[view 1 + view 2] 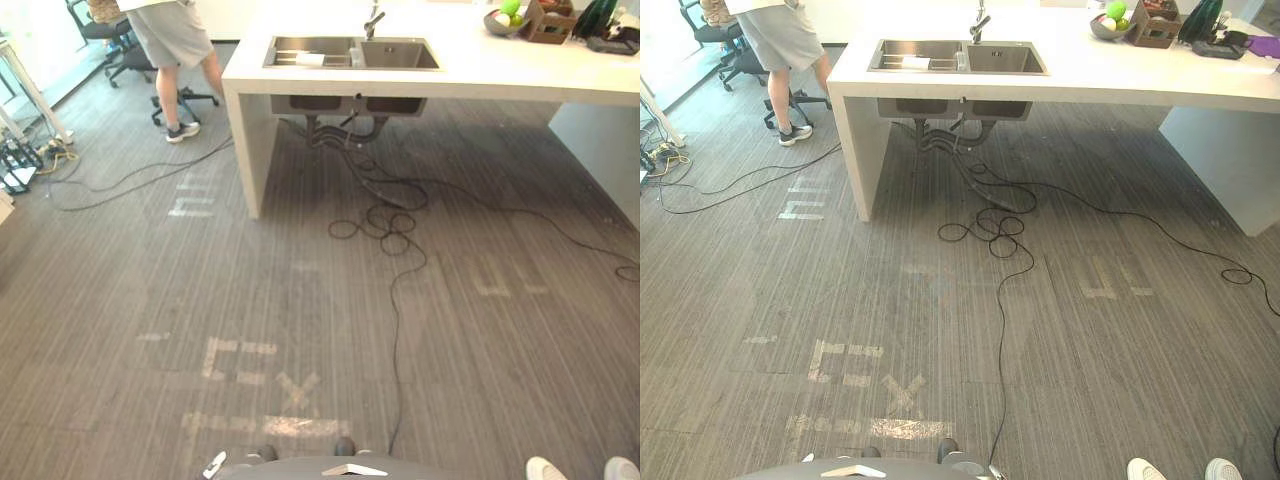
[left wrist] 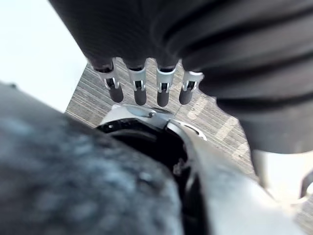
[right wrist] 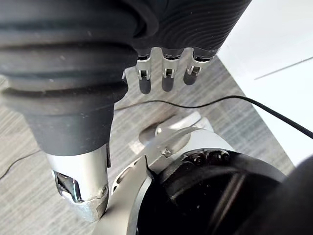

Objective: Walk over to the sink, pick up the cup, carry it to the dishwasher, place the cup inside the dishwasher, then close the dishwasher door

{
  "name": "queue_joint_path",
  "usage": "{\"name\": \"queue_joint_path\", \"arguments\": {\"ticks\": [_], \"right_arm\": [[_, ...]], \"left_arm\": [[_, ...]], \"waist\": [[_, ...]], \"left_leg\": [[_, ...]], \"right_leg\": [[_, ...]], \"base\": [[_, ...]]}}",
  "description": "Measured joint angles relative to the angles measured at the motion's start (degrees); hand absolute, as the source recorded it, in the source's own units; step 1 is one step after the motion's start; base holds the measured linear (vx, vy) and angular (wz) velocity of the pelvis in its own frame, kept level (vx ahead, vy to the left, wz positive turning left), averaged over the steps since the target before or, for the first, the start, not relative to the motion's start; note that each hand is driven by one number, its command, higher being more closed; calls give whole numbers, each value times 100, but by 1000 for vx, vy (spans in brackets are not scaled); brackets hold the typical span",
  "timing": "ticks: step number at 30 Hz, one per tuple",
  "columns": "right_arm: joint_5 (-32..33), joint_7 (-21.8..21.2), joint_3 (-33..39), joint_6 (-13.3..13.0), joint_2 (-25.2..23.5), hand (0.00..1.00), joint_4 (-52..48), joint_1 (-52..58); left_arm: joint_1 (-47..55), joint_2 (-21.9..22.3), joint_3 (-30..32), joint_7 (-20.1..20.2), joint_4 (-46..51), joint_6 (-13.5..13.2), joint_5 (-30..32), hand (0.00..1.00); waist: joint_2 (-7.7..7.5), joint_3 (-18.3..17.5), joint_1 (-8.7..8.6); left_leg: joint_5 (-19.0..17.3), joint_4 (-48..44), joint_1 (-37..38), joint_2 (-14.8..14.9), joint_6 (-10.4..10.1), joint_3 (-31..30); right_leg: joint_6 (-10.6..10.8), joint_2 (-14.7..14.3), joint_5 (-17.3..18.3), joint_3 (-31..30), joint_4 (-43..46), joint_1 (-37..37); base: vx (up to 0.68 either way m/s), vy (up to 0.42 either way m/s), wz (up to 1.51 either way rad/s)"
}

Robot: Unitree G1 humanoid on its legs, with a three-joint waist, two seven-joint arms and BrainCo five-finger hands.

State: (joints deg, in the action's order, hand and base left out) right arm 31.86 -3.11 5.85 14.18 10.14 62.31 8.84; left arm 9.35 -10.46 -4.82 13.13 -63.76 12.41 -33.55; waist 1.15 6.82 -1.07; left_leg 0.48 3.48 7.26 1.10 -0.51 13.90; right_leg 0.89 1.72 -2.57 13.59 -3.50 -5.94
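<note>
Standing well back from the double sink (image 1: 350, 52), the robot hangs its left hand (image 2: 139, 90) and right hand (image 3: 167, 81) straight-fingered and empty. The pale cup (image 1: 310, 60), apparently lying in the left basin, looks light, rigid and probably slippery, so a grip round its body seems best.

person (image 1: 175, 35) cut off at the waist and pale thing (image 1: 310, 59) in sink (image 1: 400, 55) unclear

**Grey floor, white bench**

A grey striped floor (image 1: 480, 380) runs up to a long white bench (image 1: 520, 75). In front of the bench, pale worn tape marks (image 1: 250, 365) cross the floor. Beyond its left end stand black office chairs (image 1: 125, 55).
</note>
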Motion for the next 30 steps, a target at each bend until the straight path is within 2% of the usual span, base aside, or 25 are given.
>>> {"name": "queue_joint_path", "arguments": {"ticks": [1, 3, 5, 7, 9, 13, 17, 20, 23, 25, 26, 30], "right_arm": [[-165, 29, -2, -168, -18, 0, 2, -2], [-192, 120, 0, -369, -48, 0, -23, -83], [-42, 174, -3, -462, -64, 0, -78, -218], [262, 260, -17, -560, -89, 0, -232, -451], [510, 252, -24, -621, -206, 0, -369, -673], [822, 225, -132, -827, -363, 0, -563, -1007], [823, 220, -395, -1158, -395, 0, -634, -1301], [794, 237, -570, -1154, -440, 0, -729, -1293], [592, 321, -636, -1179, -526, 0, -710, -1225], [442, 452, -753, -1315, -528, 0, -678, -1215], [380, 489, -751, -1343, -527, 0, -678, -1216], [365, 621, -751, -1454, -524, 0, -678, -1226]], "left_arm": [[-8, 18, 0, 7, 19, -276, -7, 0], [-82, 37, -3, 103, 69, -475, -43, 0], [-72, 20, -33, 74, 207, -429, -57, 0], [-116, -61, -42, 49, 401, -217, -8, 0], [-183, -134, -172, 11, 567, -117, 46, 0], [-358, -123, -317, -271, 754, -154, 233, 0], [-828, 151, -451, -732, 1196, -608, -57, 0], [-1100, 354, -569, -1008, 1205, -772, 37, 0], [-1160, 405, -708, -1294, 1196, -939, 473, 0], [-1115, 405, -764, -1498, 1188, -1216, 812, 0], [-1114, 406, -780, -1540, 1190, -1270, 884, 0], [-1072, 401, -901, -1764, 1188, -1291, 1259, 0]], "waist": [[-5, -4, 10], [-9, 0, -4], [-21, 37, -3], [-51, 109, -43], [-81, 207, -21], [-94, 218, 11], [-122, 233, 50], [-139, 263, -12], [-143, 270, -47], [-144, 276, -50], [-145, 277, -50], [-147, 278, -46]], "left_leg": [[11, 55, 32, -12, -12, -26], [25, 92, 83, -35, -10, -137], [54, 94, 108, -40, 34, -162], [83, 95, 74, -58, 19, -296], [110, 96, 74, -59, 12, -324], [141, 110, 74, -82, 28, -431], [142, 134, 63, -115, 23, -431], [144, 137, 45, -137, 32, -423], [166, 138, 21, -147, 71, -427], [168, 138, -4, -149, 74, -459], [169, 138, -9, -150, 75, -466], [169, 139, -5, -150, 74, -453]], "right_leg": [[8, -2, -2, 41, -60, -55], [24, 9, 3, 152, -114, -132], [40, 13, 14, 180, -114, -184], [56, 32, 24, 308, -113, -196], [55, 34, 23, 357, -113, -204], [70, 54, 33, 477, -115, -252], [96, 85, 45, 487, -149, -246], [109, 108, 38, 487, -149, -237], [109, 113, 30, 489, -132, -213], [105, 116, 23, 543, -115, -209], [105, 117, 23, 555, -114, -209], [109, 118, 23, 562, -113, -218]], "base": [[21, 2, 11], [44, 6, 25], [27, 10, 16], [-13, 0, 22], [-39, -1, 17], [-41, 6, 17], [-48, 29, 1], [-12, 43, -2], [4, 13, -1], [37, 15, 8], [29, 16, 10], [3, 3, 1]]}}
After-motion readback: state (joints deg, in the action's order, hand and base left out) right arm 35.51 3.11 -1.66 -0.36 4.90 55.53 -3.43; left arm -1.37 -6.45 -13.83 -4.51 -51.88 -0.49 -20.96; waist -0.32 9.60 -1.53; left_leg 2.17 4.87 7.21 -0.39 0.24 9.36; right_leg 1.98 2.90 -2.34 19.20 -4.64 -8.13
